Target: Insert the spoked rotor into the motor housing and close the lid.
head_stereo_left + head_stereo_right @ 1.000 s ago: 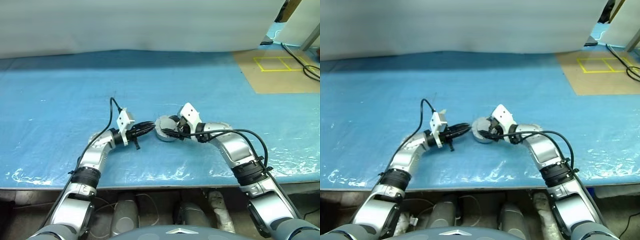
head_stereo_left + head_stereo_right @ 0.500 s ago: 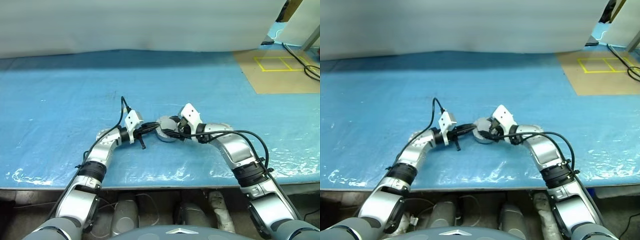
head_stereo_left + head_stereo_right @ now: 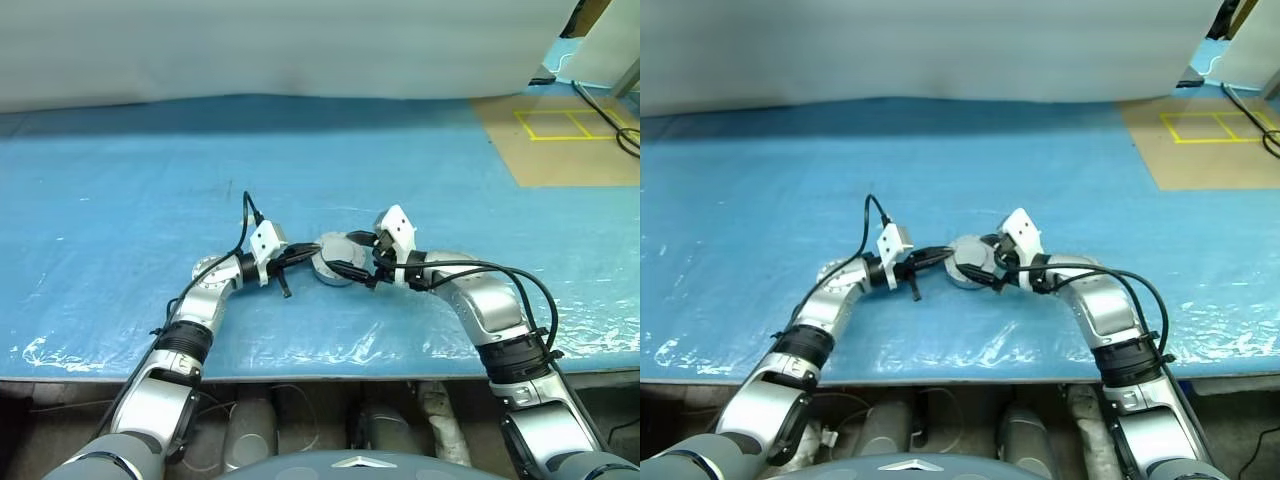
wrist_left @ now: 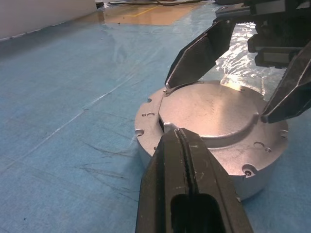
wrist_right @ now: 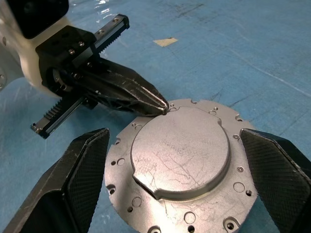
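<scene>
The motor housing (image 3: 333,262) lies on the blue table cover between my two grippers. It is a round silver unit with its flat closed face up (image 5: 180,155), so no copper windings show. My left gripper (image 3: 308,256) is shut, and its tip (image 4: 181,133) touches the housing's rim on its left side. My right gripper (image 3: 358,260) is open, its two fingers (image 5: 82,179) standing wide on either side of the housing and holding nothing. The spoked rotor and the lid are out of view.
A blue plastic sheet (image 3: 120,200) covers most of the table, crinkled along the front edge (image 3: 330,350). A white wall (image 3: 280,45) runs along the back. A brown patch of the table top with yellow tape marks (image 3: 560,125) lies at the far right.
My right gripper's fingers have spread wider and the hand has drawn back a little to the right. My left gripper stays shut at the housing's rim.
</scene>
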